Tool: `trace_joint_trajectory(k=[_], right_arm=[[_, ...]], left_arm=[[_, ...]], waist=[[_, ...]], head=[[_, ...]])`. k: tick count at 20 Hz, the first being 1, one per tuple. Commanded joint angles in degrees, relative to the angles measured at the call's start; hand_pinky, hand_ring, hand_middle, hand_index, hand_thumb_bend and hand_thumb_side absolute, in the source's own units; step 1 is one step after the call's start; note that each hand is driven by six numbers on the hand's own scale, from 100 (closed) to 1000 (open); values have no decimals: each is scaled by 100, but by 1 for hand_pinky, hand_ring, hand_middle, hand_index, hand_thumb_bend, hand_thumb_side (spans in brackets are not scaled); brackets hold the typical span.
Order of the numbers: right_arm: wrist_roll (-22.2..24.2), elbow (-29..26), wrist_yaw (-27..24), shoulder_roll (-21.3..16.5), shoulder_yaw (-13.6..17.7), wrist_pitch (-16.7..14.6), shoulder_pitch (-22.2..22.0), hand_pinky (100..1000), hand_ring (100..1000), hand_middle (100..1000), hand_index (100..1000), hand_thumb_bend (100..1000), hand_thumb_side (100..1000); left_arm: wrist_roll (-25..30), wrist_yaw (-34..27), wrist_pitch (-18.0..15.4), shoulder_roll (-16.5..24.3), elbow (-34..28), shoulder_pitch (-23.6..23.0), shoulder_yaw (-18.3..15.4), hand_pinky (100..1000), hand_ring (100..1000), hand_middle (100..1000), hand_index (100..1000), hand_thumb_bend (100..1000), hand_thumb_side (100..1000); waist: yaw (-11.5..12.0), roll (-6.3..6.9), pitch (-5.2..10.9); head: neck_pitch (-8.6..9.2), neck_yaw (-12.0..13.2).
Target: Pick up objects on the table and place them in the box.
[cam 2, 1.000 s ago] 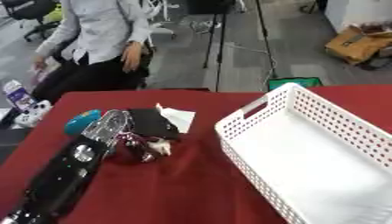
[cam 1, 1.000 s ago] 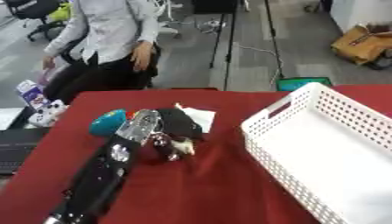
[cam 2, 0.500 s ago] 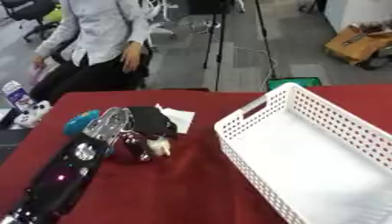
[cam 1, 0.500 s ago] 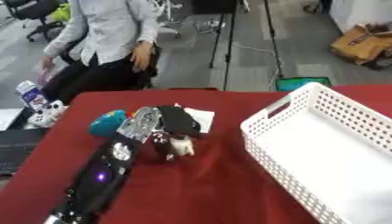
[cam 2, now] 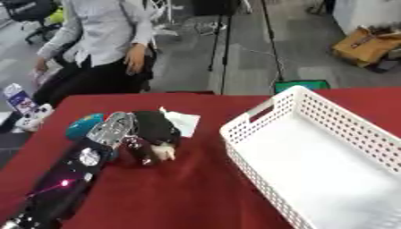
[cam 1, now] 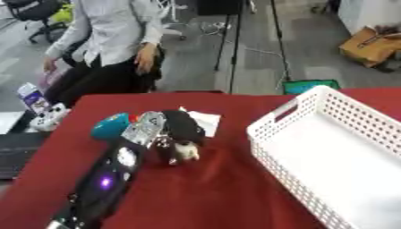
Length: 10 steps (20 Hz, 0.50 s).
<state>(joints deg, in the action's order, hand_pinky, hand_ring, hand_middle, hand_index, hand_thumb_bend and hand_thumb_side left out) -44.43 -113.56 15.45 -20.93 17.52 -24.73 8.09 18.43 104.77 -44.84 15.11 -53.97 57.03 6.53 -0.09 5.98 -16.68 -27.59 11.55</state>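
My left hand point(cam 1: 168, 134), at centre left of the frame, curls around a small whitish object point(cam 1: 181, 151) on the red tablecloth point(cam 1: 211, 197), beside a teal rounded object point(cam 1: 109, 125), while the white perforated plastic box point(cam 1: 329, 147) at right sits empty, so nothing is placed yet.

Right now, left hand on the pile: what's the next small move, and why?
Probably lift the left robot hand a little, then carry it right toward the basket. Its fingers look curled over a whitish object beside the white paper, and the basket looks empty.
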Motion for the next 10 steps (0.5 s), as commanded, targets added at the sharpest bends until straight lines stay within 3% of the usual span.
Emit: trace_joint_trajectory(k=[1,10], right_arm=[[-754,-103,-44,-136,14,-769,46,755,674,665,701,100,847],[-754,-103,-57,-135,25,-754,44,756,676,666,702,100,842]], left_arm=[[647,50,-713,78,-15,141,-29,542,732,792,842,390,335],[574,-71,-713,62,94,157,-35,503,704,741,768,340,314]], waist=[[-13,-26,84],[-9,-27,90]], head=[[58,22],[65,25]])
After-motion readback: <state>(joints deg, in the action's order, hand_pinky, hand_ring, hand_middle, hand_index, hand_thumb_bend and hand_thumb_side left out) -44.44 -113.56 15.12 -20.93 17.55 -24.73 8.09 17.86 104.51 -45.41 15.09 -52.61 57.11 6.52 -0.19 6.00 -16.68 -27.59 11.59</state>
